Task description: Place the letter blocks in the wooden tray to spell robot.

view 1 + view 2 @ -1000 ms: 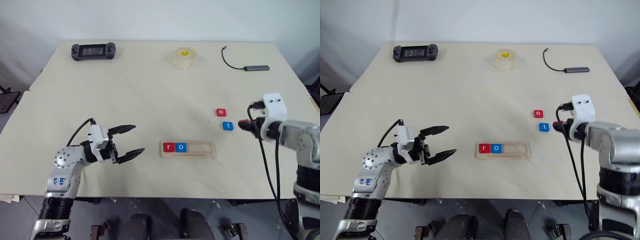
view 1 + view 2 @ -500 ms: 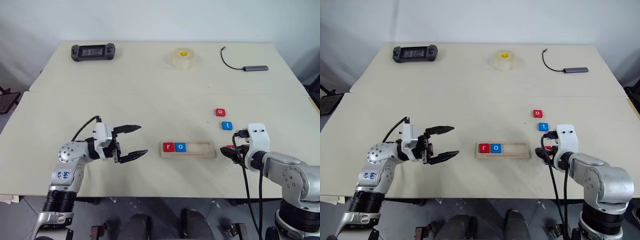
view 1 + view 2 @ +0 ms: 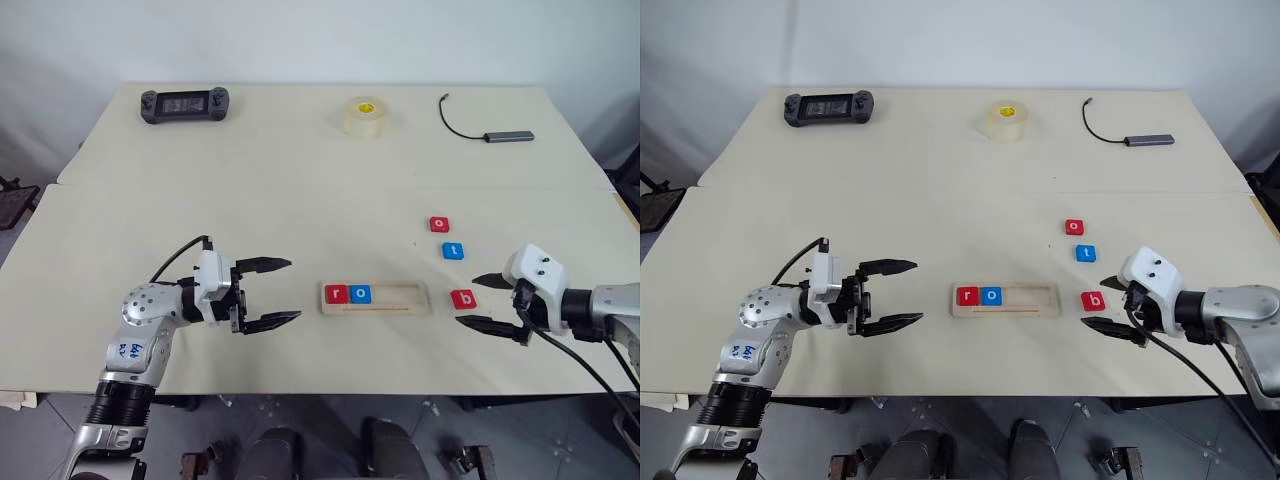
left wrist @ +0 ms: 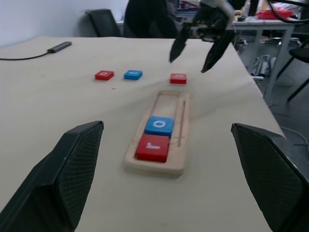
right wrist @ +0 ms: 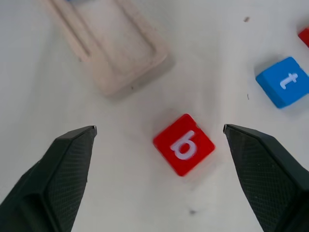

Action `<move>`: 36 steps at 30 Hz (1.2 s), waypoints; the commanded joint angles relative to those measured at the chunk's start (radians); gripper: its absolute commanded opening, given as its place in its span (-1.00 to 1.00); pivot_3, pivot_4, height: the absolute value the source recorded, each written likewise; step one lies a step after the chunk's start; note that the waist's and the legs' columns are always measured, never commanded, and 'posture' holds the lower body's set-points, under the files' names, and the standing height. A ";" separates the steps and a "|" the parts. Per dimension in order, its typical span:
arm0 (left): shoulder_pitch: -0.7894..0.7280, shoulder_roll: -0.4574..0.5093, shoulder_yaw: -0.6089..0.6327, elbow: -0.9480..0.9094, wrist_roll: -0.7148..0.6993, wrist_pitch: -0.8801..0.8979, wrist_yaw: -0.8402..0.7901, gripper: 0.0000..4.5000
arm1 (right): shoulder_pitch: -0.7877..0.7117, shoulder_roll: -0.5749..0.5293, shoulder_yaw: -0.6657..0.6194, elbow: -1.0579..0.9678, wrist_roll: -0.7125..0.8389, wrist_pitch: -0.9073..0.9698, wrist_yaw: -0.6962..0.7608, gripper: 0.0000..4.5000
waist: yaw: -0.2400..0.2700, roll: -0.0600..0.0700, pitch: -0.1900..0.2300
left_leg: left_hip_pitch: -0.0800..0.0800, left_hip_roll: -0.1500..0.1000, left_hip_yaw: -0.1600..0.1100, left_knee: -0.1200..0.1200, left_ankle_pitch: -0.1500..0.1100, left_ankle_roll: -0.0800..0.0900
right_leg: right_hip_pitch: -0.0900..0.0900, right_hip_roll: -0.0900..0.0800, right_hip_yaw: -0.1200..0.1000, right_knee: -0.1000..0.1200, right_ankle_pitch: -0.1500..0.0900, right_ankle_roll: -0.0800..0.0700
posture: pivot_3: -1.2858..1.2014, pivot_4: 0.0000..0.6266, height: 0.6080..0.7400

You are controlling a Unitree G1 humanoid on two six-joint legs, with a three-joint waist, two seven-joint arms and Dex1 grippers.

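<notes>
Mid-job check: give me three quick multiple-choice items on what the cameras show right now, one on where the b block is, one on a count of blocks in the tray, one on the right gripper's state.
1. Where does the red b block lie?
A. in the tray slot
B. on the table just past the end of the wooden tray on the robot's right
C. beside the tape roll

2. How many letter blocks sit in the tray?
A. two
B. three
C. none

3. How is the right gripper?
A. shut on the b block
B. shut on nothing
C. open, holding nothing

Answers:
1 B, the b lies on bare table between the tray's end and the gripper.
2 A, only the red r and blue o fill the slot's left end.
3 C, its fingers stand wide apart either side of the b, not touching it.
</notes>
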State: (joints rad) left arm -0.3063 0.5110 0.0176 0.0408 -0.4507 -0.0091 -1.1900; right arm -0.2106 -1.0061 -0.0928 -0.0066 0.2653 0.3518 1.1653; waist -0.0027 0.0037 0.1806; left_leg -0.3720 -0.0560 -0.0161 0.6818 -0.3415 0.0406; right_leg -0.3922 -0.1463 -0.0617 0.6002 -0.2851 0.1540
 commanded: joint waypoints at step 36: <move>0.037 0.004 -0.007 -0.081 -0.006 0.005 0.025 1.00 | -0.459 0.124 0.312 0.117 -0.115 -0.108 0.319 -0.35 | 0.003 0.001 0.001 | -0.001 0.001 -0.002 0.000 -0.001 -0.002 | 0.000 -0.001 -0.002 -0.006 0.000 0.000 | 0.03 -0.52 1.00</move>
State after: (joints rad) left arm -0.2738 0.5126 0.0102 0.0049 -0.4503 -0.0016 -1.1686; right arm -0.6567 -0.8879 0.2050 0.1444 0.1614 0.2332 1.4876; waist 0.0005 0.0051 0.1813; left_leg -0.3731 -0.0554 -0.0185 0.6821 -0.3423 0.0383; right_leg -0.3922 -0.1472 -0.0641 0.5949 -0.2852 0.1536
